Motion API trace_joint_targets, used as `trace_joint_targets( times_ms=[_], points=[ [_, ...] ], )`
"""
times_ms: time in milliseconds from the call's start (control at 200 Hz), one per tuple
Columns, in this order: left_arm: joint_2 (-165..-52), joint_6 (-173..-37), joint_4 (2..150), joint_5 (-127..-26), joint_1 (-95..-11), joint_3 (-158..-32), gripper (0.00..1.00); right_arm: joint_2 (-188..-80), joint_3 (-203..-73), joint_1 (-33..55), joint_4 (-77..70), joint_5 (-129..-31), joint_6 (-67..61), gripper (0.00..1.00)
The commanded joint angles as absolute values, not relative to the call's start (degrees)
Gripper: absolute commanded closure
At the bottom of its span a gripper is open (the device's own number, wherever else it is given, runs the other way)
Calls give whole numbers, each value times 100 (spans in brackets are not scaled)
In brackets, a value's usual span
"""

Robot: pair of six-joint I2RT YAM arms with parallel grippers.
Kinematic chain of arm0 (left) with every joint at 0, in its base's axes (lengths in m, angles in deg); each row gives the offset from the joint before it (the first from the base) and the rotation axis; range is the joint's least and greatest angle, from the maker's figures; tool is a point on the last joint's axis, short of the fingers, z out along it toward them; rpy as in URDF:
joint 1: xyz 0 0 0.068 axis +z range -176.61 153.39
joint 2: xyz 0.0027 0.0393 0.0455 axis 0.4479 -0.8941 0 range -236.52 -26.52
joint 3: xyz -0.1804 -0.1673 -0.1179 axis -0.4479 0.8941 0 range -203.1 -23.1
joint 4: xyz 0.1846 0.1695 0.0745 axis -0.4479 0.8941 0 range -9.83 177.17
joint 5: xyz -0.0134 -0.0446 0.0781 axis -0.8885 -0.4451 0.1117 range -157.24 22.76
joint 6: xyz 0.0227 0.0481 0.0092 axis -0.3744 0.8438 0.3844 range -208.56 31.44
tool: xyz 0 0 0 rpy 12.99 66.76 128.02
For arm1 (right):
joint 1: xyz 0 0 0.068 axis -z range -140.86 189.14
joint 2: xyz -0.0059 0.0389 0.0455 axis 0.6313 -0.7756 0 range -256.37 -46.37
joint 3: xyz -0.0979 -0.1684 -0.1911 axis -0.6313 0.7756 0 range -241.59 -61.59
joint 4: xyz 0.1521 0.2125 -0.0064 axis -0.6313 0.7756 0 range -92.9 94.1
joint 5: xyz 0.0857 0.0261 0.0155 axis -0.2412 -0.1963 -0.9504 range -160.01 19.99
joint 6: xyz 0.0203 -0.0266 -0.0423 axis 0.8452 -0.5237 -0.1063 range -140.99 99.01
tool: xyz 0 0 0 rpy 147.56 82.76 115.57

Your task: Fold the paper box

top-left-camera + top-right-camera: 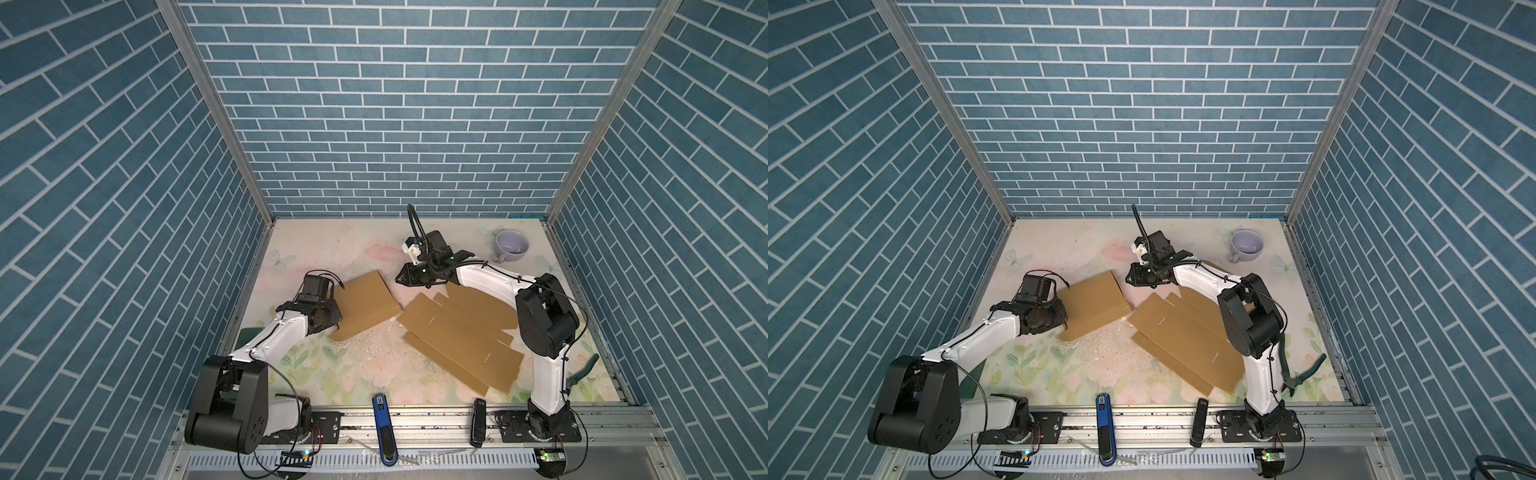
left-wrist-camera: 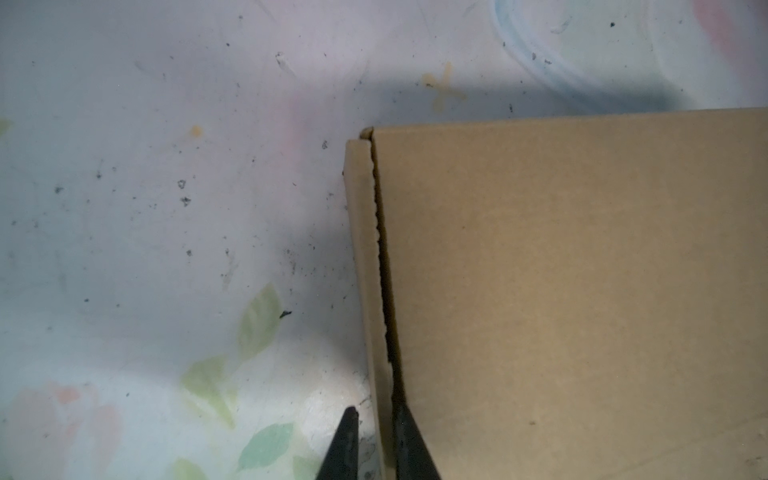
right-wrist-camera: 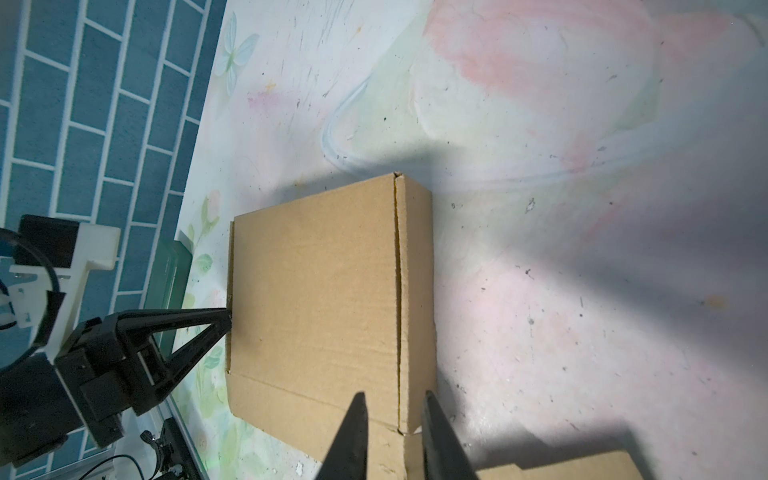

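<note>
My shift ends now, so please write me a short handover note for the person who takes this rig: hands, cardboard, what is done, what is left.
Left hand: pinches the left side wall of the folded box.
Right hand: jaws slightly apart, empty, beside the box's right edge.
Flat cardboard sheet: lies unfolded, right of the box.
Done: box looks closed.
Left: probably seat that side wall, then let go.
</note>
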State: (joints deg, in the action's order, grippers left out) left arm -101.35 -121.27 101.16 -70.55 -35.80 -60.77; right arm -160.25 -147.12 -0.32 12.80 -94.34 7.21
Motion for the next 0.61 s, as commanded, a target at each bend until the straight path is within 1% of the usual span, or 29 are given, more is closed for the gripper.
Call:
trace_joint_targets(
  times_ms=[0,235,460,525,600],
  points=[
    [-10290,-12091,10117,-7074,-3524,-5892,83,-16115,-14781,-10,1430,-9530,628,76],
    [-10044,-12051,9924,-7186,-3446,-5776,91,-16216,-14933,63,1543,-9722,555,73],
    [-9636,-11978,9618,-7551,-3218,-5622,93,-16309,-15083,133,1573,-9889,564,71],
    [-9646,-11927,9591,-7631,-3175,-5626,93,-16300,-15090,135,1573,-9938,564,68],
    [-9719,-11872,9532,-7698,-3155,-5631,93,-16259,-15039,135,1507,-10092,546,63]
  ],
)
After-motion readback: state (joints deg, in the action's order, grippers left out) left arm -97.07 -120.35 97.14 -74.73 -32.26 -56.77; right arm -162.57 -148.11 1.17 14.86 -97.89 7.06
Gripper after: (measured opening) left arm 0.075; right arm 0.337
